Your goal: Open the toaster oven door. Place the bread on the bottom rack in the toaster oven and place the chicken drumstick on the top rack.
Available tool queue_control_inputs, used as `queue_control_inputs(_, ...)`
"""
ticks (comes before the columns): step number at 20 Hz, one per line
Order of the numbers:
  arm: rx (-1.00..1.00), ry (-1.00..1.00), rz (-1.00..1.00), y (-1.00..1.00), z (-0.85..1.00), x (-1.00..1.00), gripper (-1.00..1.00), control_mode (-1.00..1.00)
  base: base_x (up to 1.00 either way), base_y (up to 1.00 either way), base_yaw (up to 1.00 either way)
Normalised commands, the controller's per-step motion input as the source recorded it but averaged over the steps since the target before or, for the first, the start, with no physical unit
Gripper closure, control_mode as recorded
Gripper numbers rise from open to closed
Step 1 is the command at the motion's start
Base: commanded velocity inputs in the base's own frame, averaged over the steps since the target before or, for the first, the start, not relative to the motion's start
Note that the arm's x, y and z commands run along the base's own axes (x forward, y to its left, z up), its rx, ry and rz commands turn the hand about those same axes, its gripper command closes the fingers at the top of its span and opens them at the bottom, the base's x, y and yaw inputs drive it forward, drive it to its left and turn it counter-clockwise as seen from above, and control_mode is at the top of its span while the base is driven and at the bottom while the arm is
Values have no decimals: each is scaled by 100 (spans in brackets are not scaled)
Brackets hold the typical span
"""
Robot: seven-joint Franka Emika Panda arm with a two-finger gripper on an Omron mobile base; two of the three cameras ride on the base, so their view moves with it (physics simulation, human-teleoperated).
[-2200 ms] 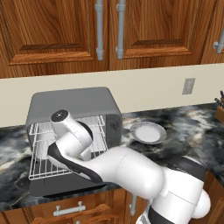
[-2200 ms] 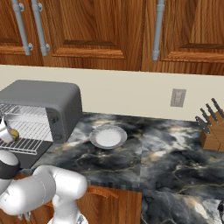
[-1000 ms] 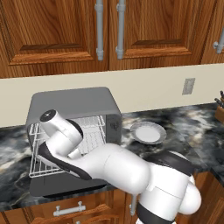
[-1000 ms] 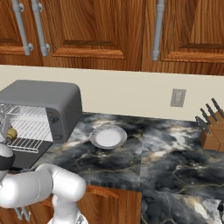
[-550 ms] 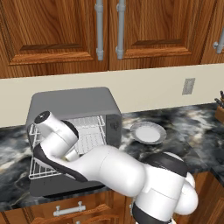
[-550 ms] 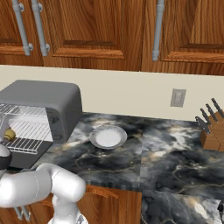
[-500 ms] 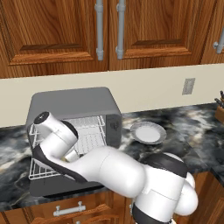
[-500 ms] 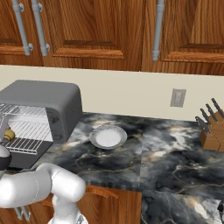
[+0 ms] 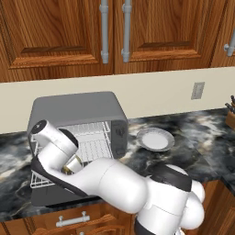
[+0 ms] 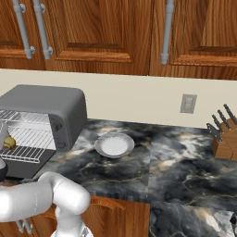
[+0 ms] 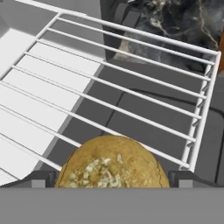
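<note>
Round bread (image 11: 113, 162), no evident long axis, seemingly rests on bottom rack (image 11: 131, 98) between released jaws.

- You're in a kitchen: wood cabinets (image 9: 69, 32) hang over a marble worktop (image 10: 176, 162).
- You see a toaster oven (image 9: 78, 110), plate (image 10: 114, 145) and knife block (image 10: 224, 141).

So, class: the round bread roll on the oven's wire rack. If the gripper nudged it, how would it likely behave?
The bread looks domed and rounded, so it would probably roll or slide along the thin bars of the bottom rack. It appears small against the rack, so likely light. Its crusty, speckled top suggests the gripper's fingers wouldn't slip much.
</note>
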Motion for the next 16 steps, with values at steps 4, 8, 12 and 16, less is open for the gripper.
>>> queue_control_inputs(4,-3,0,0,28,-37,-17,-100,-100,0,0,0)
queue_control_inputs(8,0,0,0,20,-17,-14,-100,-100,0,0,0)
queue_control_inputs(12,0,0,0,37,-37,-16,-100,-100,0,0,0)
queue_control_inputs(16,-1,0,0,41,-54,-20,-100,-100,0,0,0)
